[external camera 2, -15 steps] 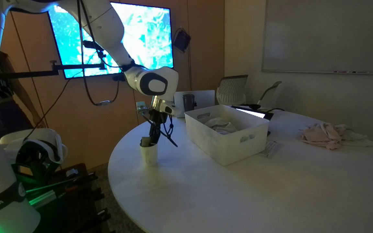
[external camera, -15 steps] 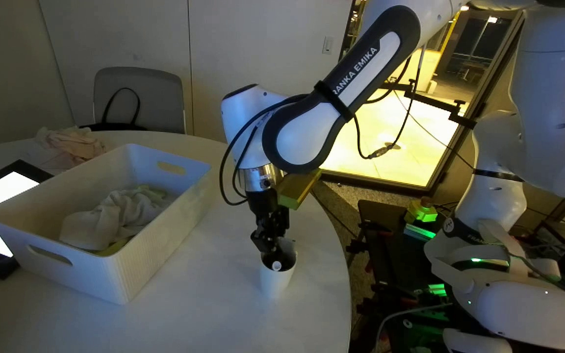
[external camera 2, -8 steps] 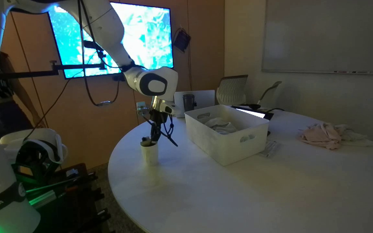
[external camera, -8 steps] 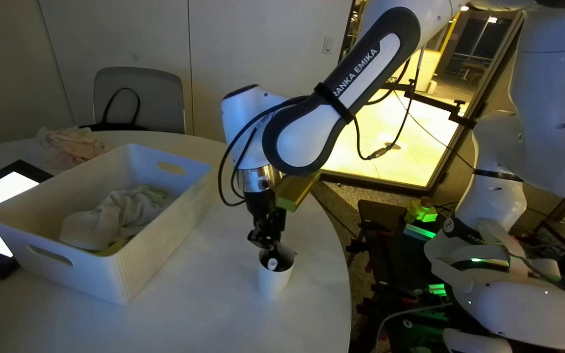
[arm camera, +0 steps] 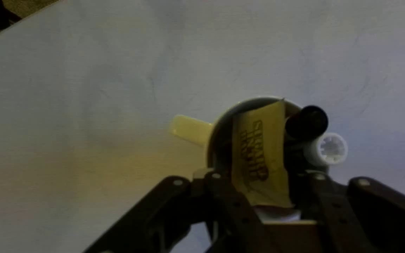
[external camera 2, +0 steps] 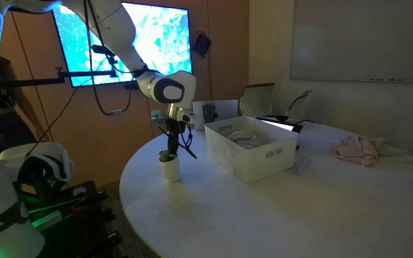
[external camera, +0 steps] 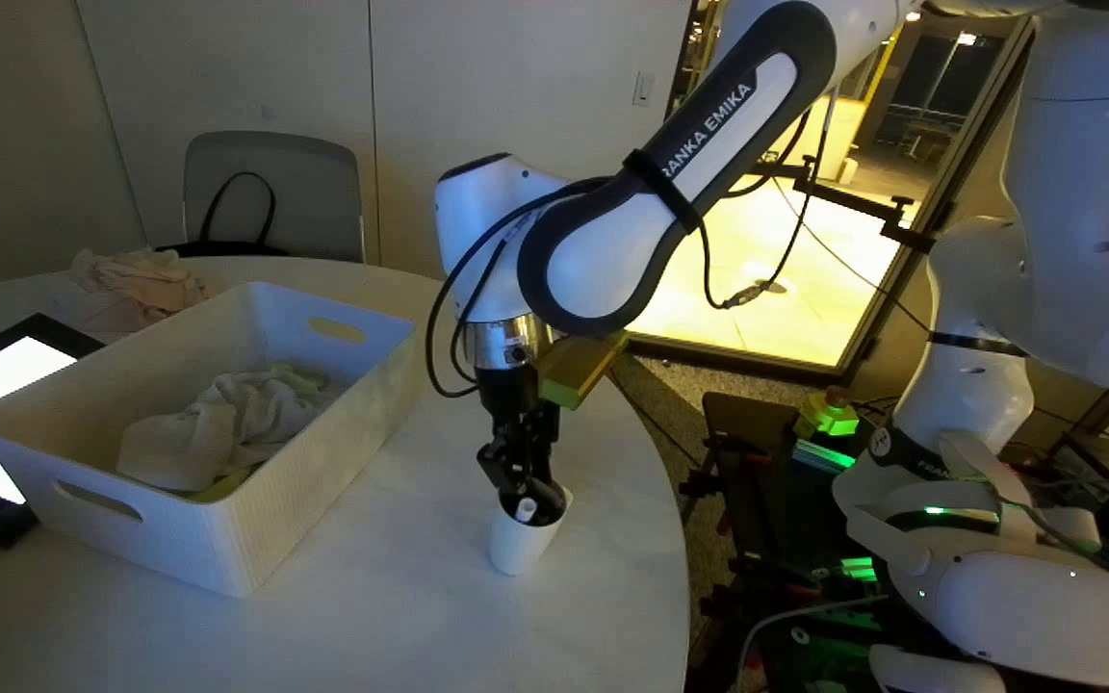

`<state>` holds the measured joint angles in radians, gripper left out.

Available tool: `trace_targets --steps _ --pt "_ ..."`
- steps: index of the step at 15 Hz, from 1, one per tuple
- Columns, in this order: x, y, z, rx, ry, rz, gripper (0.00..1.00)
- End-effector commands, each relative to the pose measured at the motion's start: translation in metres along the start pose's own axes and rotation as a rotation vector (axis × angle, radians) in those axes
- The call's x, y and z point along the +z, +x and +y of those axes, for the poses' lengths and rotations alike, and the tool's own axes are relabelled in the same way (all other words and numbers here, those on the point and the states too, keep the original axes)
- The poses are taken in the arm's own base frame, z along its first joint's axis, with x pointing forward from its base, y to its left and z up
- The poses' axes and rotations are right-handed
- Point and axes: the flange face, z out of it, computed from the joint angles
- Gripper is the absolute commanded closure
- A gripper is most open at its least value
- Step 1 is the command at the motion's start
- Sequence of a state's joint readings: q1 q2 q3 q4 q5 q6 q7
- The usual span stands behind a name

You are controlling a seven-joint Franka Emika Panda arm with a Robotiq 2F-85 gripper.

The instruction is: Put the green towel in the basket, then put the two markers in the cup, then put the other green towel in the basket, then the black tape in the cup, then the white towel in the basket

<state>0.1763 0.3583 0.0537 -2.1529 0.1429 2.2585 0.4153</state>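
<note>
The cup [external camera: 521, 549] is showing white; inside it, a yellowish packet [arm camera: 259, 154] is bearing dark lettering, one marker [arm camera: 309, 122] is showing black and another marker [arm camera: 327, 149] white.

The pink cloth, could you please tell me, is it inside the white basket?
No, in both exterior views the pink cloth lies on the table, outside the white basket.

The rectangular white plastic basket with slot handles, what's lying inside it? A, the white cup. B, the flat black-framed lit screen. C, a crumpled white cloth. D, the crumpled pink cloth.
C: in both exterior views the crumpled white cloth lies within the walls of the white plastic basket.
</note>
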Motion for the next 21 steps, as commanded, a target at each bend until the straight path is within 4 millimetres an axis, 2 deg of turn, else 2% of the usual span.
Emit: trace_targets --steps 1,4,5,7,12,15,19,21 --pt "-0.042 -0.021 0.0 -0.011 0.012 0.023 0.27" --pt "-0.074 -0.036 -0.005 -0.018 0.013 0.049 0.02" --pt "-0.084 -0.04 -0.006 -0.022 0.019 0.055 0.0" --pt "-0.107 -0.057 -0.007 -0.034 0.008 0.05 0.0" --pt "-0.167 -0.118 -0.008 -0.022 -0.003 0.049 0.0" --pt "-0.192 -0.149 -0.005 -0.026 0.013 0.093 0.0" --pt "-0.206 -0.176 0.01 -0.044 0.038 0.162 0.0" --pt "-0.203 -0.185 0.023 -0.045 0.045 0.195 0.0"
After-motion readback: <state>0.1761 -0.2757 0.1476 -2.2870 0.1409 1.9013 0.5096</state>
